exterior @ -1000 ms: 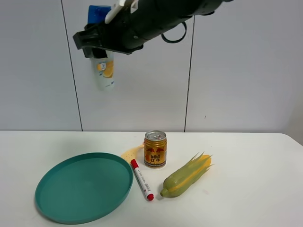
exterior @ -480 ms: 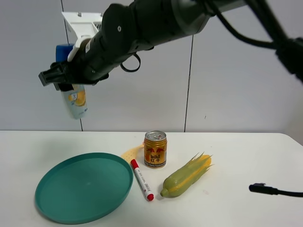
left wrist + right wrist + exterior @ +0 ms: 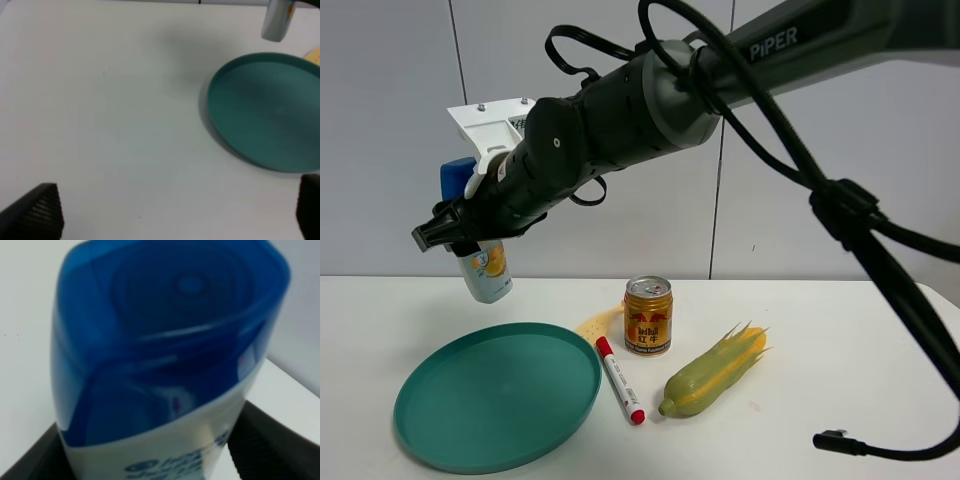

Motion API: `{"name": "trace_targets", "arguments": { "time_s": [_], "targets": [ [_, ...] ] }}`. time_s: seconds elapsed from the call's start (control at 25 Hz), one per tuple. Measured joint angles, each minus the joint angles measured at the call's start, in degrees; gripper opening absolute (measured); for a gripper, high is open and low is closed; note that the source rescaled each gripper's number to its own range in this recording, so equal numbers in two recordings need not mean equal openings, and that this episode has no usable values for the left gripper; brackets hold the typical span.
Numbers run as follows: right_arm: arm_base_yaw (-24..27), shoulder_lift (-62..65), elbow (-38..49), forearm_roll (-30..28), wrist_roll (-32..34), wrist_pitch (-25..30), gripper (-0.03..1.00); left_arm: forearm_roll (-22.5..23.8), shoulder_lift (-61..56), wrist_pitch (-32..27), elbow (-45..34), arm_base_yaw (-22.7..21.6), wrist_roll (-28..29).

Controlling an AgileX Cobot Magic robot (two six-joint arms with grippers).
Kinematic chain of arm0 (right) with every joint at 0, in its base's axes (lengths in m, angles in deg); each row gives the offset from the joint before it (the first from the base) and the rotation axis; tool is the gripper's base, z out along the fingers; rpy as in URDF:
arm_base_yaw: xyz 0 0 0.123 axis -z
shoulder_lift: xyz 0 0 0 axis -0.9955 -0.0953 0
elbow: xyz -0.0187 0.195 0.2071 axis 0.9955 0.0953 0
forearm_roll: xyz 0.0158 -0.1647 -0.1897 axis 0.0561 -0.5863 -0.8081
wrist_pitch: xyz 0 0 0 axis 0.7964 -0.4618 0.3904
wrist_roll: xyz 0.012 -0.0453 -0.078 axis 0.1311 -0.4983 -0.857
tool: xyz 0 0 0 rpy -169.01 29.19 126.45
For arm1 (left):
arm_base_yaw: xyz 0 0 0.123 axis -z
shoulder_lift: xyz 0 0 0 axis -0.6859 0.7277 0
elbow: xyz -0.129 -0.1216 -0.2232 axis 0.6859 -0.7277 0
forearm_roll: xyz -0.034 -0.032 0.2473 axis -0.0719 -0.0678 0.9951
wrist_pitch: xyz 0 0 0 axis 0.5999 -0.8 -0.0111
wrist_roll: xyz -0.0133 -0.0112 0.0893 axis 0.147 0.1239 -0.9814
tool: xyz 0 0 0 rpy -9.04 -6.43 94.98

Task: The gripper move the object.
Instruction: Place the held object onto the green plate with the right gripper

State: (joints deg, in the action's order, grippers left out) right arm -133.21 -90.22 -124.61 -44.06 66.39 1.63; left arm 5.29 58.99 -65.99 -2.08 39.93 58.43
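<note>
one white bottle [image 3: 486, 272], blue-capped and orange-labelled, sits clenched in the right tool [image 3: 456, 236].

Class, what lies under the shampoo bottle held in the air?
Nothing touches the shampoo bottle from below. It hangs in the right gripper above the white table, near the teal plate. Whether it is over the plate cannot be told.

Bright even light, faint shadows on table [image 3: 880, 330], bottle [image 3: 170, 340] blurred up close, left wrist view soft

Resting on white desk [image 3: 880, 340]: teal plate [image 3: 498, 394], red-capped marker [image 3: 619, 380] just beside, gold can [image 3: 648, 316] behind, corn cob [image 3: 713, 372] right.
</note>
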Motion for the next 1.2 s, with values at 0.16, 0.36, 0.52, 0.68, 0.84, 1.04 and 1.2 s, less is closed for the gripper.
{"name": "trace_targets", "arguments": {
  "time_s": [0.16,0.36,0.52,0.68,0.84,1.04,1.2],
  "targets": [
    [0.0,-1.58,0.0,0.0,-0.04,-0.13,0.01,0.0,0.0,0.0,0.0,0.0,0.0],
    [0.0,-3.7,0.0,0.0,-1.17,-1.05,0.01,0.0,0.0,0.0,0.0,0.0,-0.06],
    [0.0,-5.74,0.0,0.0,-4.06,-4.74,0.01,0.0,0.0,0.0,0.0,0.0,-0.06],
    [0.0,-7.77,0.0,0.3,-6.55,-7.6,0.01,0.0,0.0,0.0,0.0,0.0,-0.06],
    [0.0,-7.84,0.0,3.69,-6.67,-7.62,0.01,0.0,0.0,0.0,0.0,0.0,-0.06],
    [0.0,-7.84,0.0,7.4,-6.67,-7.23,0.01,0.0,0.0,0.0,0.0,0.0,-0.01],
    [0.0,-7.84,0.0,8.06,-6.67,-6.98,0.01,0.0,0.0,0.0,0.0,0.0,-0.01]
  ]
}}
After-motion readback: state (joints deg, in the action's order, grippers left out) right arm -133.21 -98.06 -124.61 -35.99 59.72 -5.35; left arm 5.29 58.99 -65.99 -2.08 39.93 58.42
